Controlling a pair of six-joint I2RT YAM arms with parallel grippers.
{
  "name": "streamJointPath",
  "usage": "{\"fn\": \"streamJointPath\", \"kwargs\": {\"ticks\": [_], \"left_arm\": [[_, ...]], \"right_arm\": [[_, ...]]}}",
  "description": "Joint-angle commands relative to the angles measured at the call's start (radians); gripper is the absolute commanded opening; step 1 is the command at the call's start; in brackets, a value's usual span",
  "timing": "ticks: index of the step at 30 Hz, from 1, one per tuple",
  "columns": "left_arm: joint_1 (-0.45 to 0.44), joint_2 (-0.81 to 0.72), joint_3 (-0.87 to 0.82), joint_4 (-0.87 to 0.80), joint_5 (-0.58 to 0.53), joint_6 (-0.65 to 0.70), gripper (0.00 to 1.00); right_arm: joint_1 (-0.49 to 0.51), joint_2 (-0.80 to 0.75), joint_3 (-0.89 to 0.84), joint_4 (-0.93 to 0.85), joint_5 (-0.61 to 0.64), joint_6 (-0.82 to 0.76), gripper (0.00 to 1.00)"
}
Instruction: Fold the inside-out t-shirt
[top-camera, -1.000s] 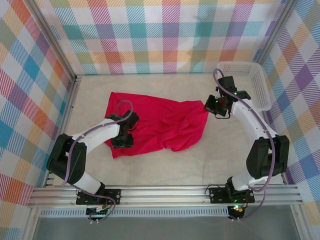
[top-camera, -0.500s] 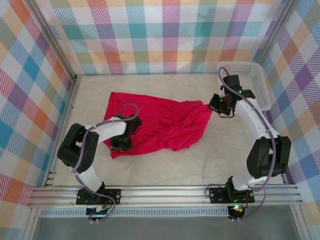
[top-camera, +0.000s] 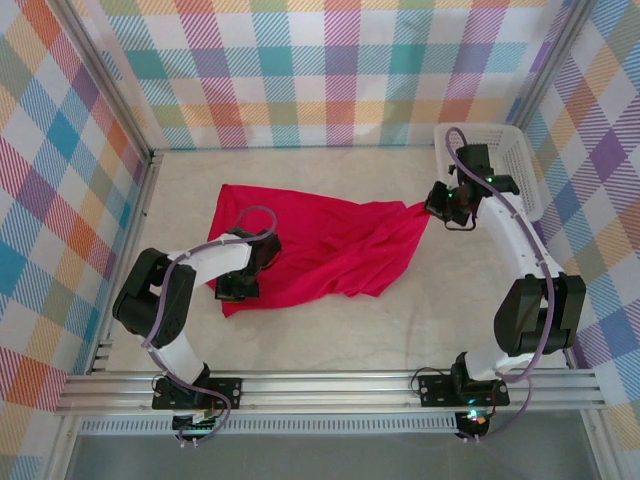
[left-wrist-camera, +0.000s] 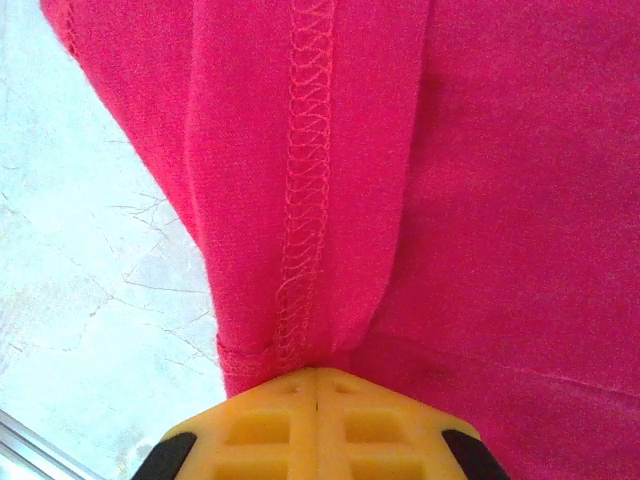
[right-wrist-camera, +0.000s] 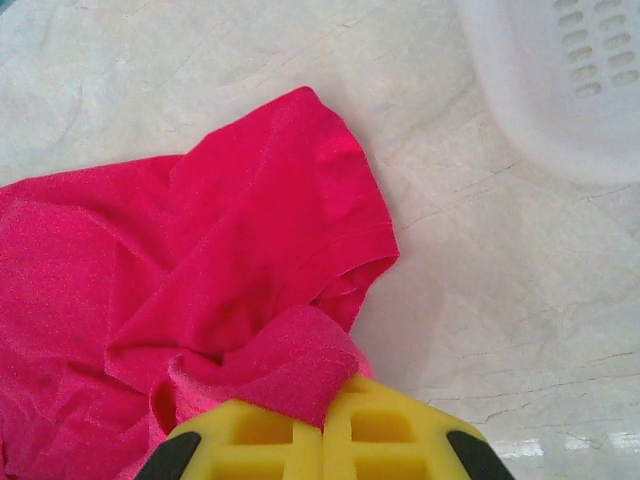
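Right gripper (right-wrist-camera: 322, 418): the two yellow fingers (right-wrist-camera: 258, 432) sit pressed together at the bottom edge. The seam between them is closed, and a bunched fold of the red t-shirt (right-wrist-camera: 200, 280) is pinched at their tips. From the pinch the cloth runs up and to the left, creased, and lies on the worktop (right-wrist-camera: 500, 300). One sleeve (right-wrist-camera: 320, 190) with a stitched hem spreads flat above the fingers, hem edge facing right. Worktop pale, marbled, with fine crack-like veins. White mesh basket (right-wrist-camera: 560, 90) in the top-right corner, out of focus, apart from the cloth.
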Motion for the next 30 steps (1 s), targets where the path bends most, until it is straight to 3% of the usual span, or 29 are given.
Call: {"fn": "streamJointPath", "kwargs": {"ticks": [1,6,11,14,18,21,30], "left_arm": [[0.008,-0.063,0.015,-0.057,-0.038,-0.020,0.00],[0.012,-0.184,0.052,0.003,-0.051,-0.020,0.00],[0.051,-0.307,0.099,0.203,0.089,0.009,0.00],[0.055,-0.238,0.165,0.227,0.193,0.073,0.00],[0.052,-0.107,0.210,0.160,0.219,0.106,0.29],[0.053,-0.032,0.204,0.127,0.204,0.106,0.37],[0.033,0.102,0.195,0.072,0.187,0.086,0.39]], "right_arm": [[-0.009,-0.012,0.045,-0.029,-0.011,-0.020,0.00],[-0.027,-0.014,0.094,-0.069,0.032,-0.031,0.00],[-0.066,-0.038,0.121,-0.099,0.078,-0.030,0.00],[-0.070,-0.064,0.105,-0.088,0.080,-0.027,0.00],[-0.071,-0.058,0.094,-0.081,0.048,-0.021,0.00],[-0.070,-0.060,0.082,-0.069,0.041,-0.017,0.00],[-0.069,-0.039,0.095,-0.068,0.035,-0.023,0.00]]}}
